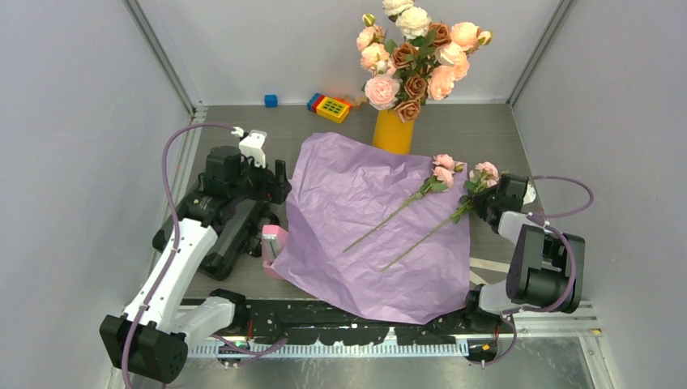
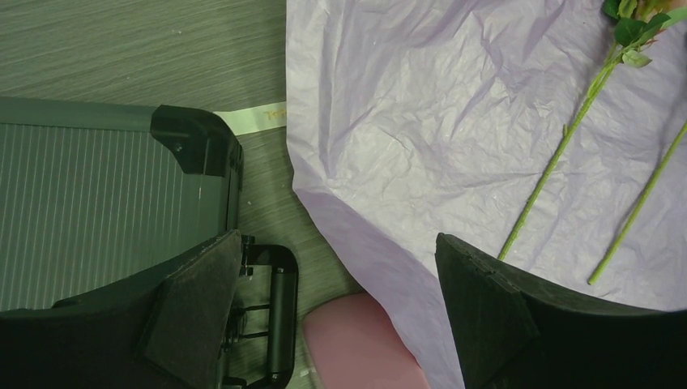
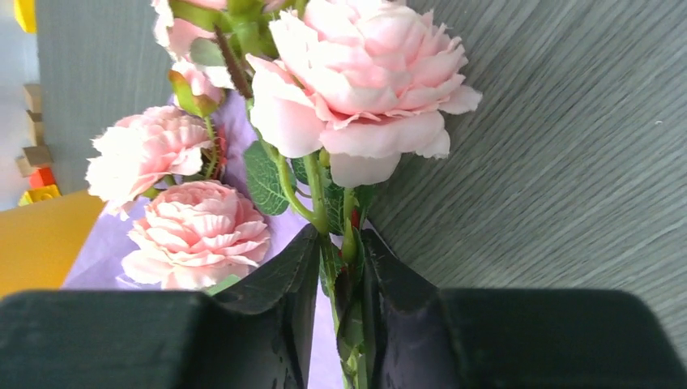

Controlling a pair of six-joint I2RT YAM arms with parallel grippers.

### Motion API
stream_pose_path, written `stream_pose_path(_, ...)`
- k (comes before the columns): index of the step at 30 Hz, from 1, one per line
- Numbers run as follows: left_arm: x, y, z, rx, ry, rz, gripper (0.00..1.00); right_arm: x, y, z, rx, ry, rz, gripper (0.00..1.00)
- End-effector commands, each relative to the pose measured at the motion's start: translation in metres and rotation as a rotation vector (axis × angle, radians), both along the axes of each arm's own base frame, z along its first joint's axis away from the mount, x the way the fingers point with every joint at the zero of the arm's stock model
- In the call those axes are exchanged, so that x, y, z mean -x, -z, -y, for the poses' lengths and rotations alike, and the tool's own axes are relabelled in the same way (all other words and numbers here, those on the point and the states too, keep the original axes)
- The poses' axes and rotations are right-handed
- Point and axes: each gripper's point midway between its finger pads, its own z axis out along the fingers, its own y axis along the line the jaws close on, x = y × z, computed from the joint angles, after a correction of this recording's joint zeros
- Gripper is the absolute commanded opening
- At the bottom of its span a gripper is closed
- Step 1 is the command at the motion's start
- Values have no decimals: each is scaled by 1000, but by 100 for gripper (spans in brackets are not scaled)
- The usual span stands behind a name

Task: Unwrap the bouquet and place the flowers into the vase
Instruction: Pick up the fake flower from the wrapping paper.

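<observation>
The bouquet's lilac wrapping paper (image 1: 364, 235) lies spread flat on the table. Two loose flowers rest on it: one pink rose stem (image 1: 405, 207) in the middle and another (image 1: 486, 172) at the paper's right edge. My right gripper (image 1: 484, 198) (image 3: 339, 235) is shut on the second one's green stem (image 3: 324, 203), just below the pink blossom (image 3: 364, 81). At the back stands the yellow-orange vase (image 1: 393, 134), holding a full bunch of roses. My left gripper (image 1: 271, 186) (image 2: 338, 239) hangs open above the paper's left edge (image 2: 364, 243), holding nothing.
A pink object (image 1: 274, 245) (image 2: 364, 344) sits at the paper's left edge, partly under it. Small coloured toy blocks (image 1: 328, 105) and a blue cube (image 1: 270, 100) lie near the back wall. Grey walls close in on both sides.
</observation>
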Motion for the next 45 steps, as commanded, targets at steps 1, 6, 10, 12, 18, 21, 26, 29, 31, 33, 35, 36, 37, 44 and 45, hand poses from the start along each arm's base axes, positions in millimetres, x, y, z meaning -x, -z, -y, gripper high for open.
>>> stream_pose_path(1, -5, -7, -2, 4, -15, 37, 92, -11, -28, 10, 50, 21, 98, 24)
stream_pose_path(6, -5, -8, -3, 3, -15, 40, 92, -13, -30, 9, 52, 14, 106, 6)
stream_pose_path(10, -4, -9, -3, 4, -15, 42, 92, -13, -35, 10, 62, 12, 120, 0)
stream_pose_path(12, -4, -10, -3, 4, -14, 46, 92, -13, -39, 10, 70, 9, 130, 0)
stream_pose_path(18, -4, -10, -4, -1, -19, 48, 92, -11, -65, 8, 106, -9, 215, 0)
stream_pose_path(21, -5, -10, -13, -27, -64, 47, 92, 0, -101, 8, 166, -12, 310, 0)
stream_pose_path(26, -6, -9, -15, -31, -76, 47, 92, 28, -158, 19, 369, -1, 399, 0)
stream_pose_path(29, -6, -7, -13, -26, -71, 39, 92, 43, -217, 19, 486, 5, 518, 0)
stream_pose_path(31, -7, -7, -13, -27, -72, 38, 92, 52, -251, 18, 550, 17, 593, 0)
stream_pose_path(33, -7, -6, -13, -29, -72, 38, 92, 57, -282, 14, 609, 16, 663, 0)
stream_pose_path(35, -8, -6, -14, -33, -74, 40, 92, 59, -310, 10, 660, 12, 729, 0)
stream_pose_path(36, -8, -5, -15, -38, -77, 40, 92, 56, -320, 5, 672, -1, 757, 0)
stream_pose_path(37, -8, -5, -16, -44, -82, 41, 92, 57, -336, 4, 710, 1, 786, 0)
stream_pose_path(44, -5, -12, -21, -53, -92, 78, 92, 44, -410, -21, 864, -35, 917, 0)
stream_pose_path(45, -5, -12, -21, -52, -91, 79, 92, 40, -418, -27, 867, -41, 946, 0)
